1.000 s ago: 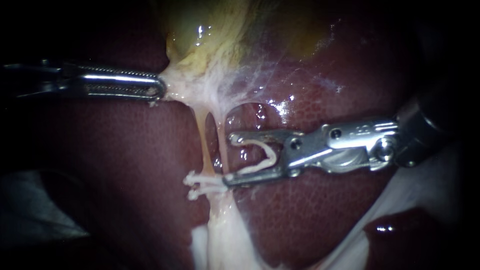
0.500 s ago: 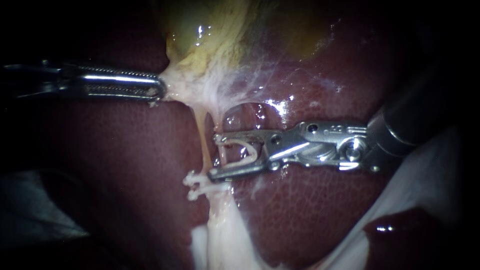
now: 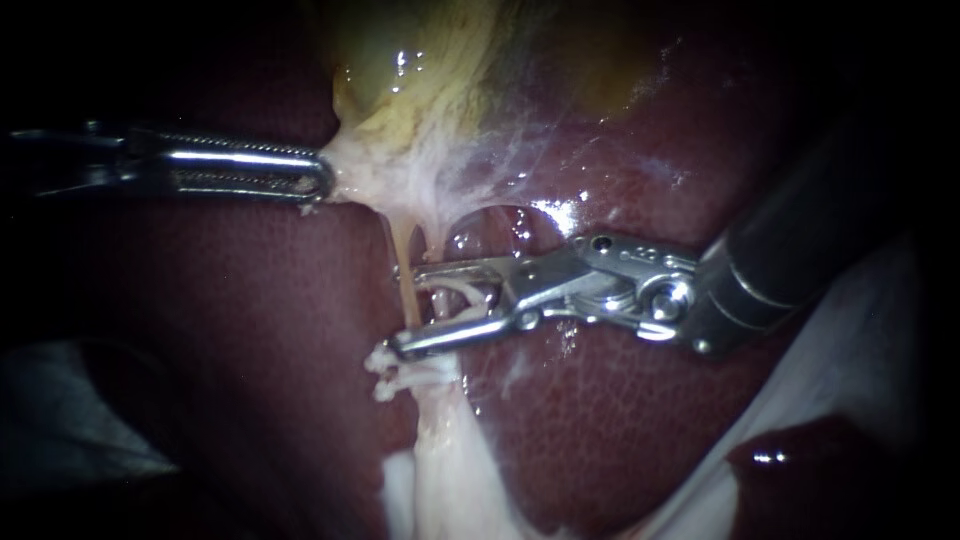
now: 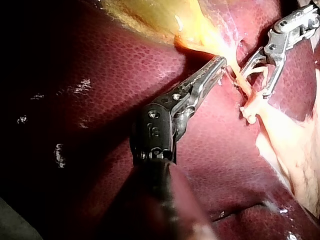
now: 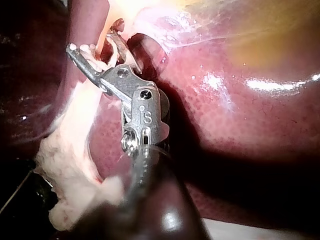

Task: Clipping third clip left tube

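L instrument (image 3: 318,185) comes in from the left w/ its shaft level. Its jaws are clenched on pale tissue at the neck of the gallbladder (image 3: 420,70), and that tissue is stretched toward it. The gallbladder is yellowish and sits at the top of the endoscope view. Dark red liver (image 3: 250,320) lies all around and under it.

Two thin strands run down from the neck. The left tube (image 3: 408,295) is yellowish and taut. The right tube (image 3: 428,243) is just beside it, and its lower part is partly hidden behind metal.

R instrument (image 3: 398,310) comes in from the upper right, angled down to the tubes. Its jaws stand apart and carry a white clip (image 3: 462,293), w/ one leg along each jaw and the clip not squeezed flat. The left tube passes btw the jaws, whose tips reach just past it on its far side. Can't tell if the clip legs touch the tube.

Just below the lower jaw, two set clips (image 3: 398,375) sit across the tubes, close together w/ white ends sticking out to the left. Below them the strands widen into a pale tissue band (image 3: 450,480) on the liver.

L wrist view shows the same: the L jaws are closed on the yellow-white neck tissue, and the R jaws are spread around the strand just ahead of them.
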